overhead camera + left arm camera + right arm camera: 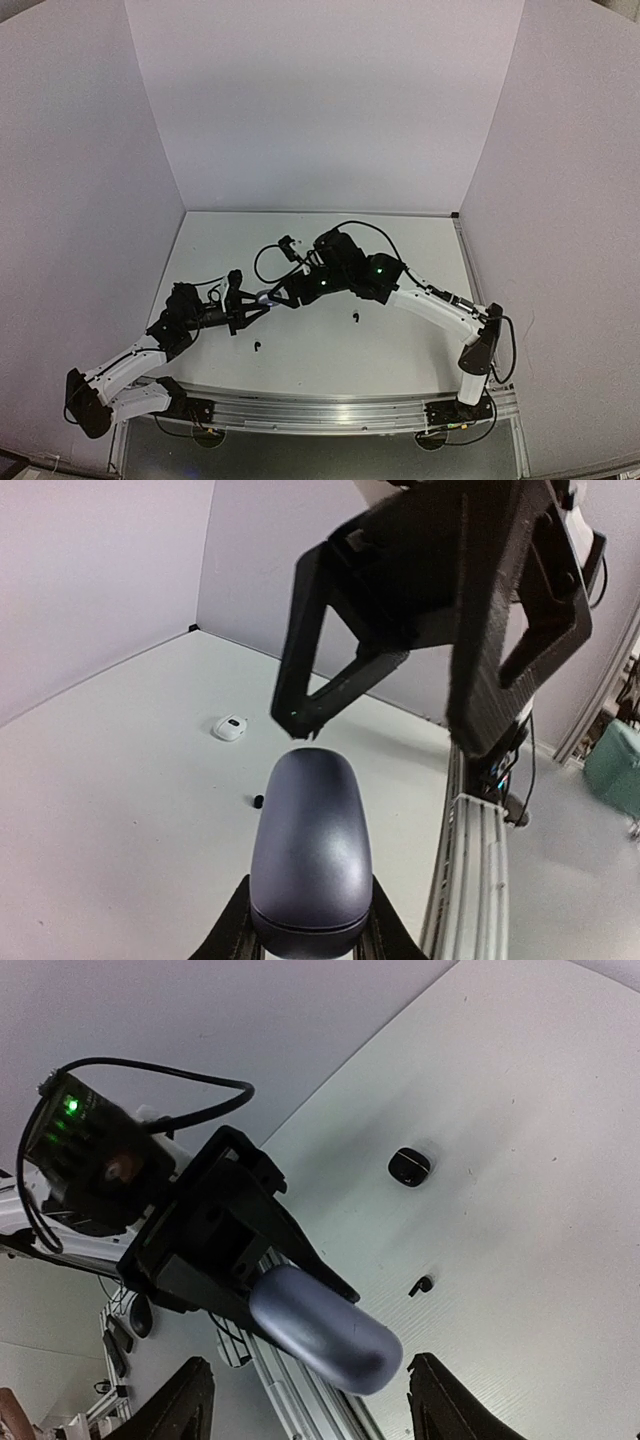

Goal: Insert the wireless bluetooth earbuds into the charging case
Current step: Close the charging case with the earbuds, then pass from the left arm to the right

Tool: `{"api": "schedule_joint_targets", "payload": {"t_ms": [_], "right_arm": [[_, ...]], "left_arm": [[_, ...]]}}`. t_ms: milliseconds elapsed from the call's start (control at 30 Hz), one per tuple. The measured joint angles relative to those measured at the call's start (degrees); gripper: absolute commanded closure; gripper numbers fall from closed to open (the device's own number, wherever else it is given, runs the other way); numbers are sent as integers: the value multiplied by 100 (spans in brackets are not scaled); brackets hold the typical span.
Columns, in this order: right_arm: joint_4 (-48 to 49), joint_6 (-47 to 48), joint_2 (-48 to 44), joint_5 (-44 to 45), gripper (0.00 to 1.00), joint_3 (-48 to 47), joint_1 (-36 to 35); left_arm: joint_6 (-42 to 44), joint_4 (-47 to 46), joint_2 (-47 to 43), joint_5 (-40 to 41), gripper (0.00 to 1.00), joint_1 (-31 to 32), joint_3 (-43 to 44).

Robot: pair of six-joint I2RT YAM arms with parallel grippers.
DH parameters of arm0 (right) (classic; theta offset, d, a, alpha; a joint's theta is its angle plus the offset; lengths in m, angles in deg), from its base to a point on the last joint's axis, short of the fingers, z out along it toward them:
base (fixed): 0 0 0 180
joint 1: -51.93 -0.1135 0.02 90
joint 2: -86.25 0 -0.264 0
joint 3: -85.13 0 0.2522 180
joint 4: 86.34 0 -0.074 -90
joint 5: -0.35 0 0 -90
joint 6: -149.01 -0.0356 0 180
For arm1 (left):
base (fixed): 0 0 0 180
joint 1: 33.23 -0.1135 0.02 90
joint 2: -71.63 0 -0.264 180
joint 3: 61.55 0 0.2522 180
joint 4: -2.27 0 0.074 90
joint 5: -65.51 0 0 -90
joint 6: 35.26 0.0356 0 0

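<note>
My left gripper (250, 306) is shut on a grey-blue pebble-shaped charging case (265, 297) and holds it above the table, lid closed. In the left wrist view the case (310, 845) sits between the fingers (236, 912). My right gripper (284, 295) is open, with its jaws spread on either side of the case's free end (325, 1330) and not touching it. A black earbud (352, 317) lies on the table to the right and another (257, 346) in front. One of them shows in the left wrist view (258, 801) and one in the right wrist view (421, 1285).
A white case (231, 727) lies on the table beyond the held case. A black case (410, 1166) lies on the table in the right wrist view. A black cable (262, 262) loops off the right wrist. The aluminium rail (320, 408) runs along the table's near edge.
</note>
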Motion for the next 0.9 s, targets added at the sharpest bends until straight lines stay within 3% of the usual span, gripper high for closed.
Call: {"api": "schedule_joint_targets", "payload": {"t_ms": [200,367,900], "right_arm": [[-20,399,-132,-477,32,9,198],[-46,602,-132,-764,45,11,231],[140,576,-125,-1673,66,98,303]], "left_arm": [[-1234,-523,51,-410,100,-62,23],[-1789,-922,145,-730,100,-79,34],[-2288,-1596,325,-1133,100,-84,186]]}}
